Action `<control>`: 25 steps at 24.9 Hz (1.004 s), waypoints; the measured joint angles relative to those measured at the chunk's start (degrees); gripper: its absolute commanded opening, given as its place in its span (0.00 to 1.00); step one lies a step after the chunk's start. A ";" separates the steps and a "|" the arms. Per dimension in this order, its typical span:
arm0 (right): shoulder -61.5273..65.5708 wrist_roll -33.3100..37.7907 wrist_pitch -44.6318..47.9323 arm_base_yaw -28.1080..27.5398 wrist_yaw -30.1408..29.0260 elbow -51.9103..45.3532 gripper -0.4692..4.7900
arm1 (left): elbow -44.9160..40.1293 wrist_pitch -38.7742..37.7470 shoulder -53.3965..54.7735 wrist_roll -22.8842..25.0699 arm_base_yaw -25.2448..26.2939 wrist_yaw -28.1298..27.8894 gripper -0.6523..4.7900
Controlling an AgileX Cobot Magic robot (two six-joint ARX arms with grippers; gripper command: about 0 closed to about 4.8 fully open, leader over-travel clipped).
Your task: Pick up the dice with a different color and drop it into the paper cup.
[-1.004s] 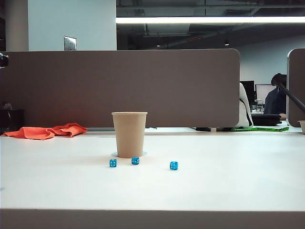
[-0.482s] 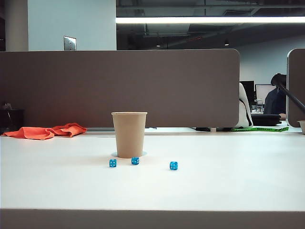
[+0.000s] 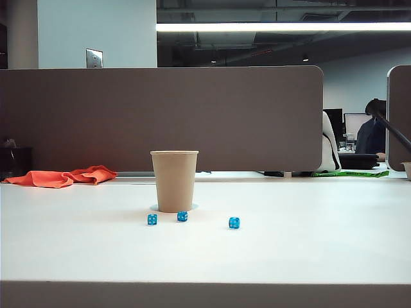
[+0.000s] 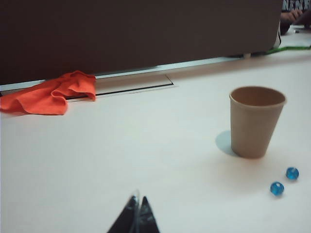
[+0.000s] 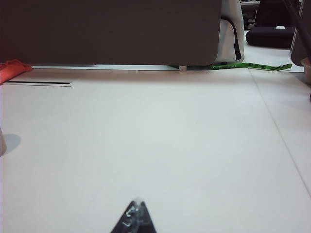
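The tan paper cup (image 3: 174,181) stands upright near the table's middle; the left wrist view shows it too (image 4: 256,121). Three blue dice (image 3: 152,219) (image 3: 182,216) (image 3: 234,222) lie just in front of it, and two of them (image 4: 277,188) (image 4: 292,173) show in the left wrist view. The dice with a different color is not visible in any view. My left gripper (image 4: 138,200) is shut and empty over bare table, well short of the cup. My right gripper (image 5: 136,204) is shut and empty over bare table. Neither gripper shows in the exterior view.
An orange cloth (image 3: 61,176) lies at the back left of the table, also seen from the left wrist (image 4: 48,94). A tall brown partition (image 3: 160,119) closes off the back. A green strip (image 5: 250,65) lies at the back right.
A dark part at the exterior view's left edge one second ago has left the view. The cup and the blue dice have not moved.
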 measured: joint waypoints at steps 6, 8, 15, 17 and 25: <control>0.00 0.00 0.00 0.00 0.00 0.00 0.08 | 0.00 2.29 0.00 -5.25 9.11 2.19 0.11; 0.00 0.00 0.00 0.00 0.00 0.00 0.08 | 0.00 2.27 0.02 -5.97 9.27 2.21 0.11; 0.00 0.00 0.00 0.00 0.00 0.00 0.08 | 0.02 2.32 0.00 -7.41 8.92 2.21 0.11; 0.00 0.00 0.00 0.00 0.00 0.00 0.08 | 0.00 2.67 0.02 -8.11 8.11 2.25 0.11; 0.02 0.00 0.00 0.00 0.00 0.00 0.08 | 0.00 3.43 0.02 -8.48 2.45 0.37 0.11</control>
